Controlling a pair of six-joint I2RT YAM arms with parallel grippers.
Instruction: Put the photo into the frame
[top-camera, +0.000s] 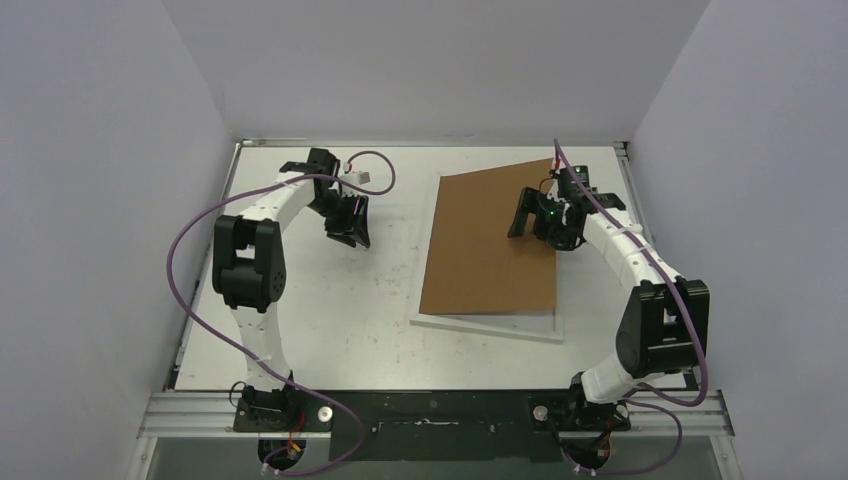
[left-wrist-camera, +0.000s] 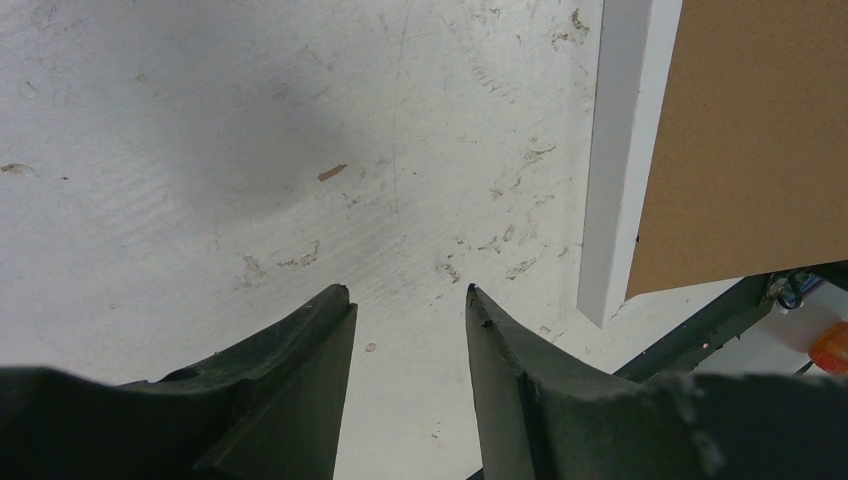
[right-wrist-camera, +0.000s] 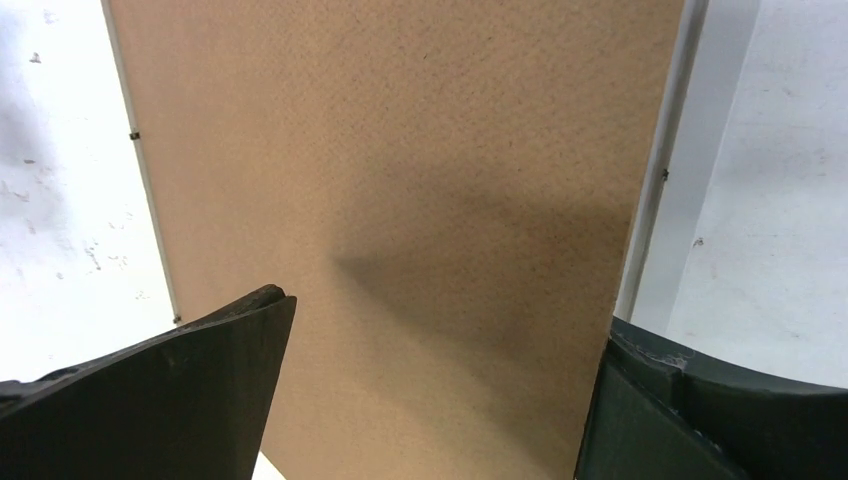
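The frame (top-camera: 490, 326) lies flat on the table's right half, with only its white border showing along the near, left and right sides. A plain brown backing board (top-camera: 490, 240) rests on it, slightly skewed, and covers its middle. The photo is hidden from every view. My right gripper (top-camera: 540, 235) hovers over the board's right part. In the right wrist view it (right-wrist-camera: 445, 310) stands wide open above the board (right-wrist-camera: 400, 200), holding nothing. My left gripper (top-camera: 352, 238) hangs over bare table left of the frame. It (left-wrist-camera: 407, 290) is open and empty, with the frame's border (left-wrist-camera: 615, 150) to its right.
Grey walls close in the table on the left, back and right. A dark metal rail (top-camera: 440, 410) with both arm bases runs along the near edge. Purple cables loop beside each arm. The scuffed white tabletop (left-wrist-camera: 250, 150) stretches to the left of the frame.
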